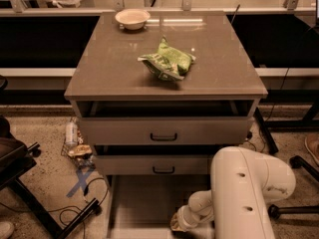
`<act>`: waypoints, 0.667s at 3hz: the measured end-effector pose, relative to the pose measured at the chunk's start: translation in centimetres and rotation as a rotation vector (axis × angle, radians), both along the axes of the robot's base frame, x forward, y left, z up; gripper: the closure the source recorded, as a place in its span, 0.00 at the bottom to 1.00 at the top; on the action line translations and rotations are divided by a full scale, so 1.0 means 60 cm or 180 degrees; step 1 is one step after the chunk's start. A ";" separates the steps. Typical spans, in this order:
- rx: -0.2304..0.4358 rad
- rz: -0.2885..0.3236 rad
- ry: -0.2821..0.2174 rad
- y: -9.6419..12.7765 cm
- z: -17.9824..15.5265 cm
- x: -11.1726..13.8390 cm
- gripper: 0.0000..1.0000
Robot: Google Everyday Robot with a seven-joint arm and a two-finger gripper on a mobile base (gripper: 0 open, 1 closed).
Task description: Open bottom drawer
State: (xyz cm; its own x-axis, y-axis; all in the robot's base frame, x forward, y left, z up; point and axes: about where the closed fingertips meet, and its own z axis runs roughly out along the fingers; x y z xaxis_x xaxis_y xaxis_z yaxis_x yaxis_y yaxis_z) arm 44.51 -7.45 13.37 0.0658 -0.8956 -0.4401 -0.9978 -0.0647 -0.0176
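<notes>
Gripper (pixel 179 222) way down at bottom edge of frame, on end of white arm (pixel 244 193) coming in from lower right. Sits over front-right part of bottom drawer (pixel 142 203), low and close to it; touching anything or not, can't tell. Open or closed, can't tell either. Bottom drawer pulled well out toward cam, plain grey inside showing, front + handle not visible. Above it, mid drawer (pixel 129 164) and top drawer (pixel 119 131) both ajar, each w/ black bar handle. On cabinet top (pixel 109 73): green chip bag (pixel 167 62) near middle, bowl (pixel 132 18) at back left. Floor to left: bottle (pixel 71 132), blue tape X (pixel 79 180), cables (pixel 75 213). Fat arm link blocks right side of bottom drawer + right end of mid drawer.
</notes>
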 end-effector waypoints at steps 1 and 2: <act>-0.0068 -0.0094 0.0089 -0.025 0.000 -0.021 1.00; -0.0183 -0.0174 0.0217 -0.051 0.011 -0.070 1.00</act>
State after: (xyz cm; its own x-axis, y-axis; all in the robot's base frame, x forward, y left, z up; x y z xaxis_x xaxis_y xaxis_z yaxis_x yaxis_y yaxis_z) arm 40.29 -10.50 14.04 -0.0121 -0.9208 -0.3898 -0.9986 -0.0092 0.0528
